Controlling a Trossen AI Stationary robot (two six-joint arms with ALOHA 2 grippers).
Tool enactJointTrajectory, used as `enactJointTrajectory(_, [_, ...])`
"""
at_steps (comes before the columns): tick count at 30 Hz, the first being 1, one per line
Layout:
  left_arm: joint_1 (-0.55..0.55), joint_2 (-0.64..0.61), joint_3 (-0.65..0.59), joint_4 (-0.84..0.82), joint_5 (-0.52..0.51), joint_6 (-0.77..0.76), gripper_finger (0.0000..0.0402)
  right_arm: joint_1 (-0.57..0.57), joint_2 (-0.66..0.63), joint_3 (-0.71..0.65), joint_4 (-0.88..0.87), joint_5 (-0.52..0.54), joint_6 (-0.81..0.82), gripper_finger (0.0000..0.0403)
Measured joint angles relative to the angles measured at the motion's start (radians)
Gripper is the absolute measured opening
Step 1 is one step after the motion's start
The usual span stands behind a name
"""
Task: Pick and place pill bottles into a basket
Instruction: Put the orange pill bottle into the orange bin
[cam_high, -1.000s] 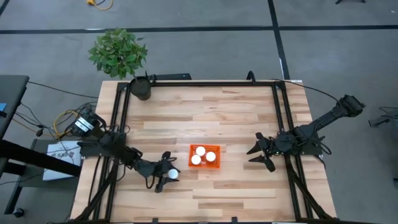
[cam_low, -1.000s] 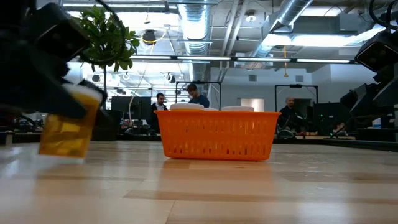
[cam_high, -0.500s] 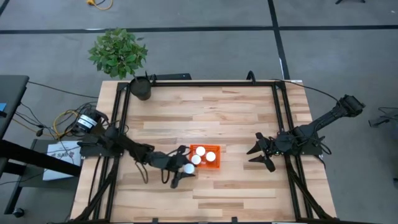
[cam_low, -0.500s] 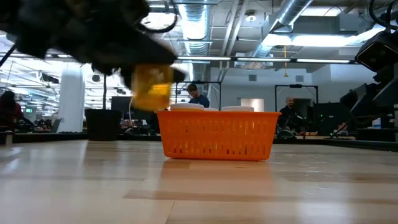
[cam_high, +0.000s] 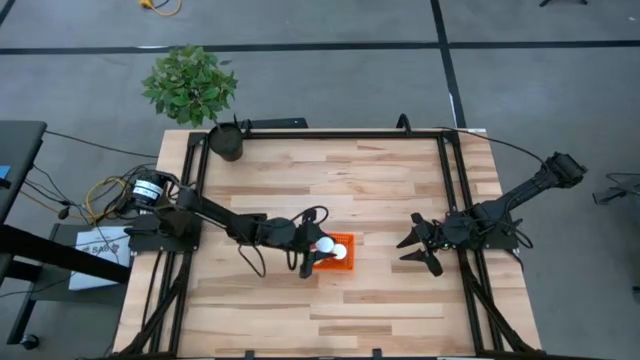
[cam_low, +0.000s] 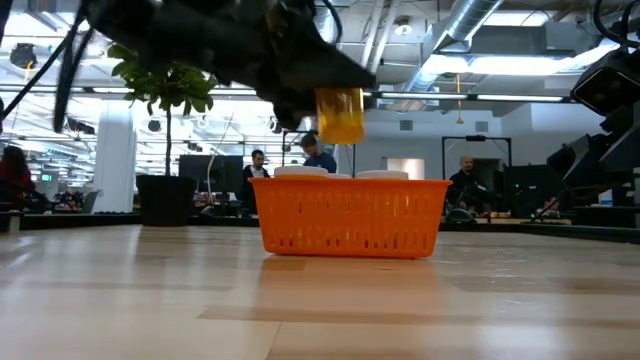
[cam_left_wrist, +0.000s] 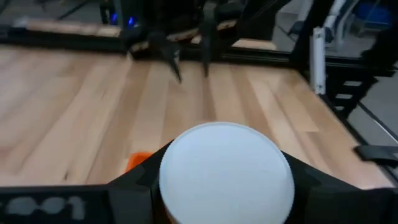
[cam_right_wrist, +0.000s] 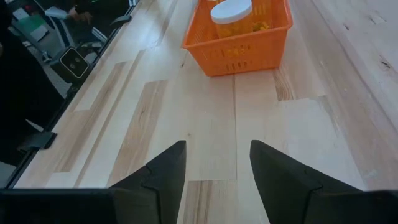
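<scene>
The orange basket (cam_high: 345, 266) stands on the table a little right of the middle; it also shows in the low view (cam_low: 350, 215) and the right wrist view (cam_right_wrist: 239, 43). My left gripper (cam_high: 318, 247) is shut on a pill bottle (cam_low: 340, 115), orange with a white cap (cam_left_wrist: 227, 171), above the basket's left part. One more white cap (cam_high: 341, 253) shows in the basket from above, and two caps (cam_low: 300, 171) peek over its rim in the low view. My right gripper (cam_high: 418, 250) waits open and empty to the right of the basket. My left gripper pinches the bottle between its two fingers (cam_left_wrist: 134, 190), one on each side just under the white cap (cam_left_wrist: 186, 186). The fingers come roughly level from the table's left. The bottle stands upright, its orange body (cam_low: 340, 120) hanging below the fingers, clear above the basket's rim.
A dark round pot (cam_high: 227, 143) with a green plant (cam_high: 190, 85) stands at the far left corner. Black frame rails (cam_high: 450, 190) run along the table's left, right and far edges. Bare wood lies between the basket and my right gripper (cam_right_wrist: 214, 168).
My left gripper has carried the bottle up off the near-left part of the table and toward the right and far side, over the basket. The bottle, low and tilted before, now stands upright above the basket's rim.
</scene>
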Motion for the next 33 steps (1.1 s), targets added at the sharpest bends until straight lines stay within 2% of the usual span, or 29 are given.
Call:
enactJointTrajectory(5, [0.022, 0.076, 0.025, 0.018, 0.043, -0.088, 0.017, 0.0, 0.0, 0.0, 0.0, 0.0, 0.0, 0.0171])
enactJointTrajectory(9, [0.019, 0.123, 0.098, 0.037, 0.044, -0.104, 0.017, 0.0, 0.0, 0.0, 0.0, 0.0, 0.0, 0.0171])
enactJointTrajectory(15, [0.018, 0.151, 0.194, -0.062, 0.056, -0.126, 0.0171, 0.0, 0.0, 0.0, 0.0, 0.0, 0.0, 0.0171])
enactJointTrajectory(26, [-0.005, 0.15, 0.198, -0.137, -0.002, -0.175, 0.0171, 0.0, 0.0, 0.0, 0.0, 0.0, 0.0, 0.0171])
enactJointTrajectory(33, [-0.005, 0.149, 0.198, -0.172, 0.002, -0.242, 0.0171, 0.0, 0.0, 0.0, 0.0, 0.0, 0.0, 0.0171])
